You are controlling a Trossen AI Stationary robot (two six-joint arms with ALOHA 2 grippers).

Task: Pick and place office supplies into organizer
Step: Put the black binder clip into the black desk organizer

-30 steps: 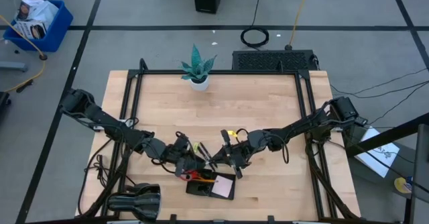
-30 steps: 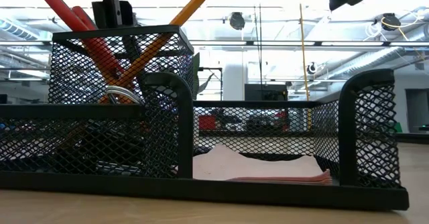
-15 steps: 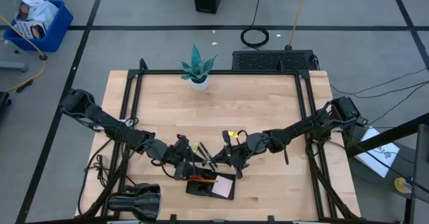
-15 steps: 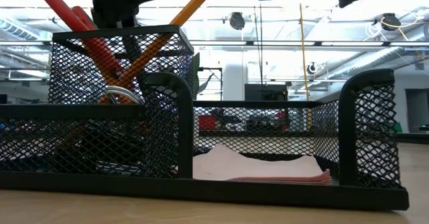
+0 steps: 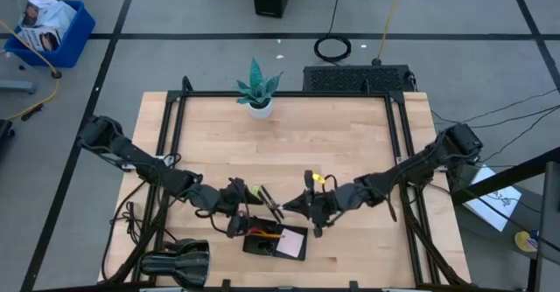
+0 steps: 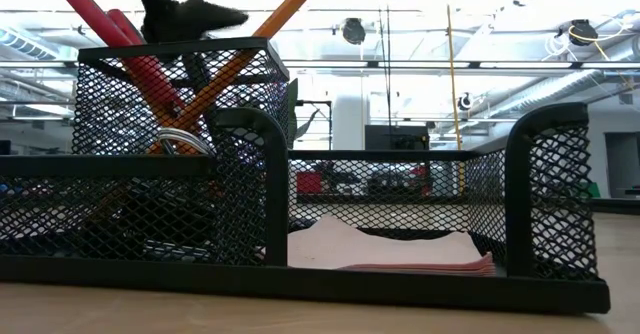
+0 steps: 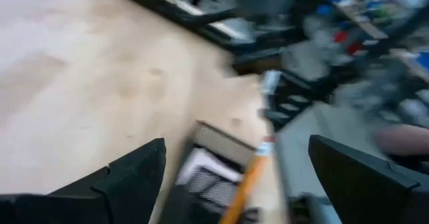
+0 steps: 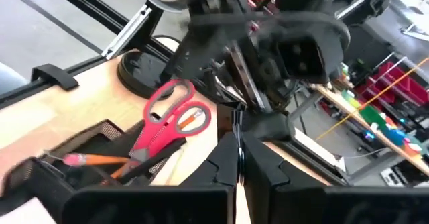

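potted plant (image 5: 257,92), black lamp (image 5: 176,263), blue bin (image 5: 51,30)

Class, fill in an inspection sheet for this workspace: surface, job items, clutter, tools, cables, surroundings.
Surface: wooden table.
Job's things: mesh organizer holds red scissors and orange pencil in its tall cup, and note pad in the low tray.
Clutter: potted plant at the far edge; black lamp-like cylinder at the near corner.
Grippers: left tool open, near the organizer; right tool shut on black pen.
Cables: coiled cable on the floor.
Surroundings: blue bin on the floor.
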